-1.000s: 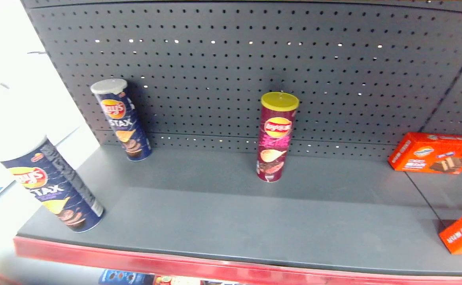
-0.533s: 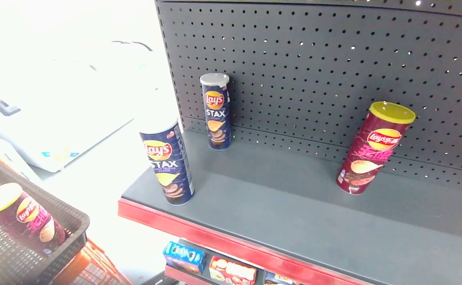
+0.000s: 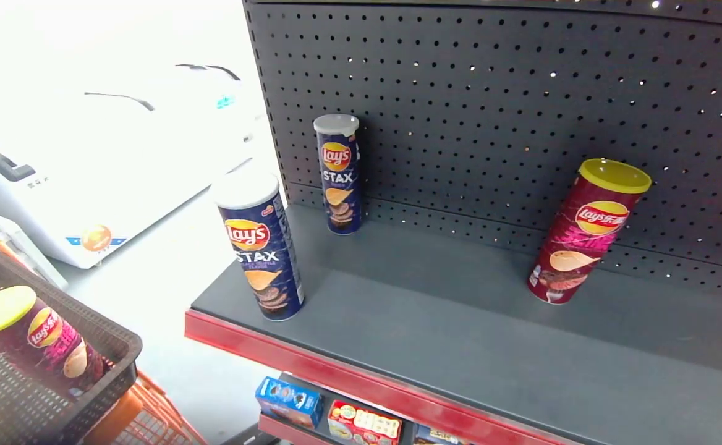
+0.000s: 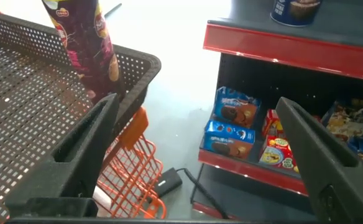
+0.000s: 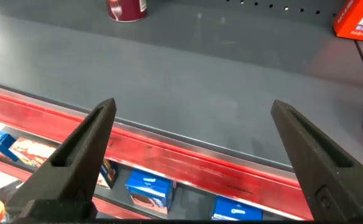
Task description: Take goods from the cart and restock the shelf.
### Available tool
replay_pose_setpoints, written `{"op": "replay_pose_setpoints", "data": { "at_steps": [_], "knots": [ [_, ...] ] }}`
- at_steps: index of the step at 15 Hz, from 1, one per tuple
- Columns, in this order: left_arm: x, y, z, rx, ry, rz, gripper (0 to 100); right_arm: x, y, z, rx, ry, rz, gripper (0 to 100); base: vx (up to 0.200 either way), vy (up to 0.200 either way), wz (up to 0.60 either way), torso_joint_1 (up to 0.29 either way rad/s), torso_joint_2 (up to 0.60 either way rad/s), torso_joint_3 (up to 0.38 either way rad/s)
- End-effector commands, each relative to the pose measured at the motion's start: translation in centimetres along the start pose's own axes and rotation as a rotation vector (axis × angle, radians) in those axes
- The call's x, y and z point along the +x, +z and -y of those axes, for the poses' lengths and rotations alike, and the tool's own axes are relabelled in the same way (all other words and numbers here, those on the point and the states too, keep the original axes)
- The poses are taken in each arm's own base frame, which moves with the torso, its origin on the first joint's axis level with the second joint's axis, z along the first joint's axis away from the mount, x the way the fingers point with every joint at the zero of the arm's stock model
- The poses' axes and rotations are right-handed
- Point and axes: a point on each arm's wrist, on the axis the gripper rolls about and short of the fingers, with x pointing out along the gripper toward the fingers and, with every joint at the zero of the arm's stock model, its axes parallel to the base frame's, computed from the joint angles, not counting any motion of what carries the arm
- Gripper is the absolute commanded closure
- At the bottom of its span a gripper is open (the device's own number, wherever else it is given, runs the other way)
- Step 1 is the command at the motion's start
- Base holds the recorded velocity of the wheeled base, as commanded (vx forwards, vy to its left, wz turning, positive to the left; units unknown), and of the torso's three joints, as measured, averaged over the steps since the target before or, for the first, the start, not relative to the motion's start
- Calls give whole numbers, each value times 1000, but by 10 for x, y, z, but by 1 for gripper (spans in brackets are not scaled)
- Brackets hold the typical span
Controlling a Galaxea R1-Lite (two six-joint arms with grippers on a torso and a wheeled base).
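A maroon chip can with a yellow lid (image 3: 33, 346) stands in the black mesh basket (image 3: 110, 337) of the orange cart at the lower left; its body (image 4: 88, 43) rises from the basket (image 4: 138, 68) in the left wrist view. On the grey shelf (image 3: 460, 346) stand two dark blue chip cans, one at the front edge (image 3: 261, 256), one at the back (image 3: 338, 176), and a maroon can (image 3: 583, 232) further right. My left gripper (image 4: 200, 149) is open, below shelf height beside the basket. My right gripper (image 5: 197, 155) is open in front of the shelf's red edge (image 5: 169, 155).
A lower shelf holds blue and red snack boxes (image 3: 290, 402) (image 4: 234, 127). Orange boxes (image 5: 358, 18) lie at the shelf's right end. A white machine (image 3: 89, 179) stands left of the shelf unit. A perforated back panel (image 3: 491, 93) closes the shelf behind.
The head camera swung left a second ago, bringing the cart and basket into view; over the last half second the picture holds nearly still. No object has visibly moved.
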Motion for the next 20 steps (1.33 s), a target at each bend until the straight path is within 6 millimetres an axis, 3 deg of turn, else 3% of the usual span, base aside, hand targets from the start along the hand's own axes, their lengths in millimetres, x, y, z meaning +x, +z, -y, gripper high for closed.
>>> {"op": "replay_pose_setpoints", "data": {
  "at_steps": [1,3,6,11,14,16,20],
  "knots": [
    [0,0,0,-2,1,0,0,0,0,0,-1,0,-1,0,0,0,0,0,0,0],
    [0,0,0,0,3,2,0,0,0,0,-1,0,-1,0,0,0,0,0,0,0],
    [-2,42,-2,78,124,-3,0,0,0,0,-1,0,-1,0,0,0,0,0,0,0],
    [47,106,-3,100,175,-179,0,0,0,0,-1,0,-1,0,0,0,0,0,0,0],
    [74,116,-4,107,235,-263,0,0,0,0,-1,2,-1,0,0,0,0,0,0,0],
    [92,117,-11,-22,234,-302,0,0,0,0,-1,2,-1,0,0,0,0,0,0,0],
    [114,104,-27,-23,250,-384,0,0,0,0,-1,2,-1,0,0,0,0,0,0,0]
  ]
}}
